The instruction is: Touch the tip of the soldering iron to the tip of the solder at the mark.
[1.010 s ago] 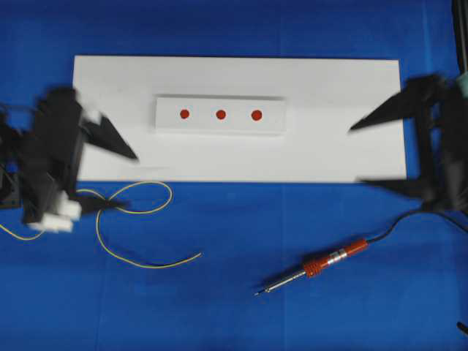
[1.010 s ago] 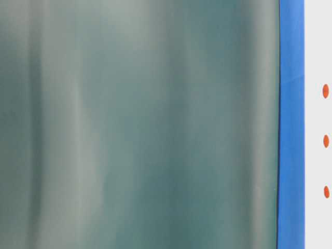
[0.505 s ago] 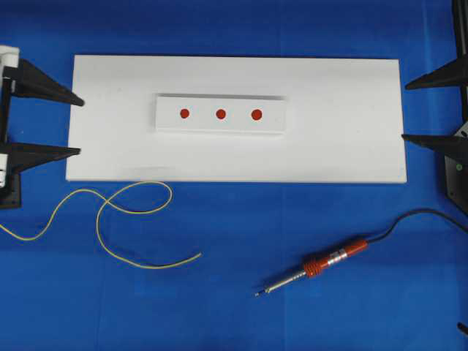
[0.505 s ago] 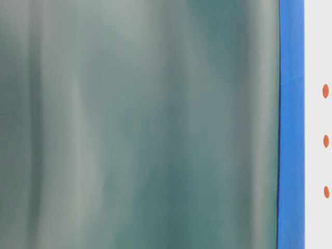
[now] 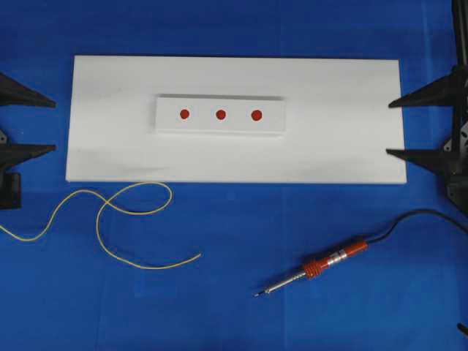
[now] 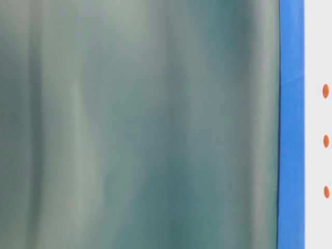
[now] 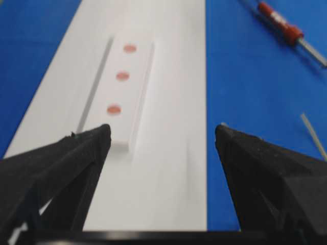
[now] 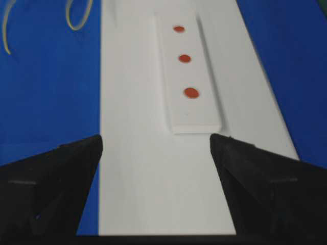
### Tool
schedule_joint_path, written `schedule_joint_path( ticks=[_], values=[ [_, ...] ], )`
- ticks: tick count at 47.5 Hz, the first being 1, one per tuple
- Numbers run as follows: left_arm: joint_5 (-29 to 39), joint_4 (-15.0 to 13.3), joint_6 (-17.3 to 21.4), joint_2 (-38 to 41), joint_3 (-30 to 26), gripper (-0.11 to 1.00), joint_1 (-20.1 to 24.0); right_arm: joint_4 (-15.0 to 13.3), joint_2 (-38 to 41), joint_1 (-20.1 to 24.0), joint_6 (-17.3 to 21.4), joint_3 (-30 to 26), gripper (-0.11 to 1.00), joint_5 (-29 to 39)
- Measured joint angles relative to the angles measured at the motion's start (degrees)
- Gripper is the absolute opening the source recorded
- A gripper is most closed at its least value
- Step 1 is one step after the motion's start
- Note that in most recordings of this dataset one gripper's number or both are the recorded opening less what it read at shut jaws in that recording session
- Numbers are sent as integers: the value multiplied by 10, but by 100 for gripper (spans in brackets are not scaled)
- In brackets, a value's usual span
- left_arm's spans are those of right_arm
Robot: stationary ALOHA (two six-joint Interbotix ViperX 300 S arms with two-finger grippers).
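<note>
Blue cloth is covering the counter (image 5: 241, 234), and at its far left the left pincer (image 5: 29, 124) is waiting with its jaws spread wide and nothing between them. Just below it, the solder (image 5: 121, 219) is lying in loose yellow loops, its free end pointing toward the middle. Further right, the white board (image 5: 329, 146) is carrying a raised white strip (image 5: 219, 126) with three red marks (image 5: 220, 114) in a row. Below and to the right, the soldering iron (image 5: 322, 265) is resting at a slant, dark tip toward the lower left, black cord (image 5: 409, 218) trailing off right. At the far right, the right pincer (image 5: 424, 124) is likewise gaping and empty.

Neither thing is yet picked up. Doing this well probably means gripping the wire close to its free end so it is not drooping, and taking the iron by its red handle, clear of the metal shaft.
</note>
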Motion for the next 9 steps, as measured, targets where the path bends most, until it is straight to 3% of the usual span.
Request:
schedule_joint_path(
  ticks=[9],
  values=[
    [-11, -1, -7, -5, 14, 78, 0, 4, 43, -4, 5, 22, 82, -74]
  ],
)
